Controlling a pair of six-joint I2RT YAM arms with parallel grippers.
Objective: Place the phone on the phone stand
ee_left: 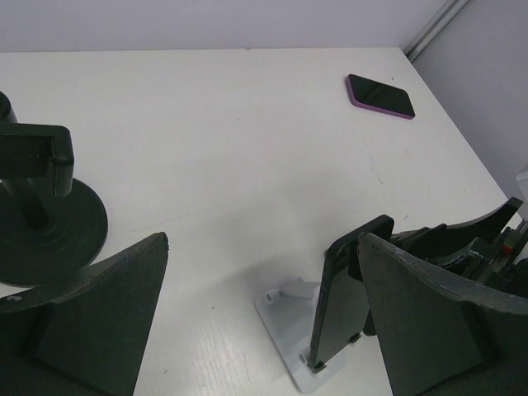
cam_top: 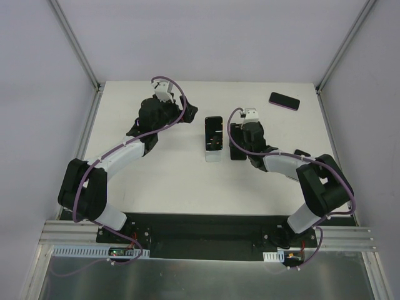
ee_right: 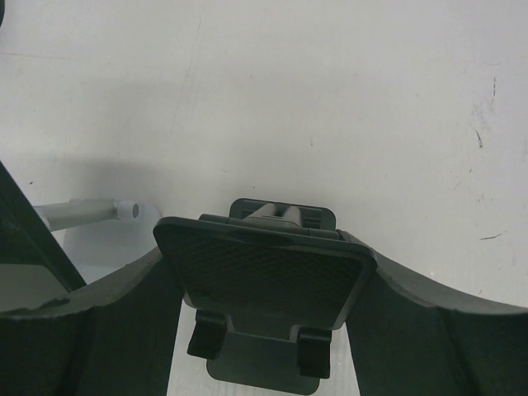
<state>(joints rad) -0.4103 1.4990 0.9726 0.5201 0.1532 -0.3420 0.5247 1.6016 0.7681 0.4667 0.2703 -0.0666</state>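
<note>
A black phone [cam_top: 214, 132] stands upright on a white phone stand [cam_top: 213, 154] at the table's middle; the left wrist view shows the phone [ee_left: 342, 301] leaning on that stand [ee_left: 289, 318]. A second phone in a purple case [cam_top: 284, 100] lies flat at the far right, also seen in the left wrist view [ee_left: 379, 96]. My right gripper [cam_top: 237, 147] is closed around a black folding phone stand [ee_right: 272, 272], its fingers against both side edges. My left gripper [cam_top: 172, 115] is open and empty [ee_left: 264, 247], just left of the white stand.
A black stand with a round base [ee_left: 49, 223] is close to my left gripper's left finger. The white stand's rear leg [ee_right: 91, 213] shows left of the black folding stand. White walls enclose the table on three sides.
</note>
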